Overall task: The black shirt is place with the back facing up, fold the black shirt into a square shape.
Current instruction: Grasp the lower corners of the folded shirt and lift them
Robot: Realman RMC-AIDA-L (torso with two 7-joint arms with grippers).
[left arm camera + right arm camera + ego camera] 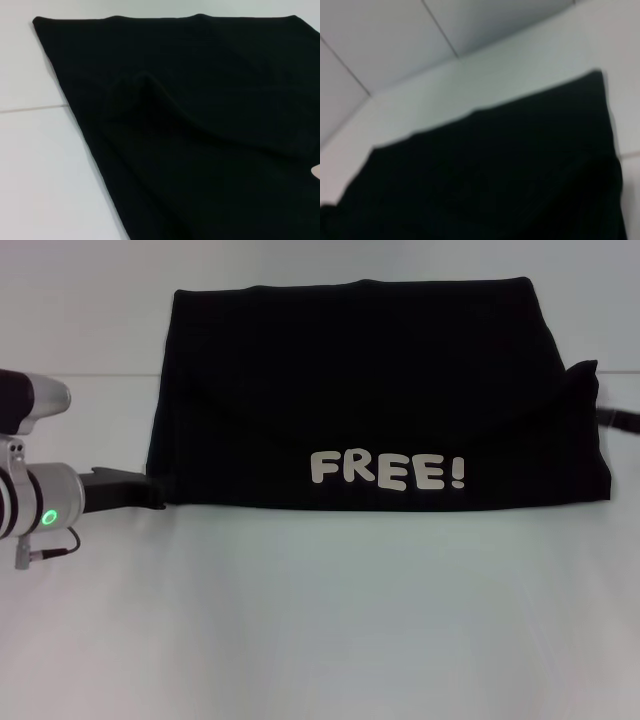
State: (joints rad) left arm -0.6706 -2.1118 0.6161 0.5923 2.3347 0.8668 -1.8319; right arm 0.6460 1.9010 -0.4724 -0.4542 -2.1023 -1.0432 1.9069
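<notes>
Only partly visible, both grippers' fingers meet the black shirt [380, 390] edges; cannot tell their state.

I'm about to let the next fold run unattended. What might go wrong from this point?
1. The black shirt is a wide rectangle, not yet a square; an uneven side fold may leave it lopsided.
2. The left end effector sits at the shirt's near left corner; whether it grips is unclear, so the corner may slip.
3. The shirt's right edge is bunched up, and the left wrist view shows a raised ridge, so wrinkles may get folded in.
</notes>
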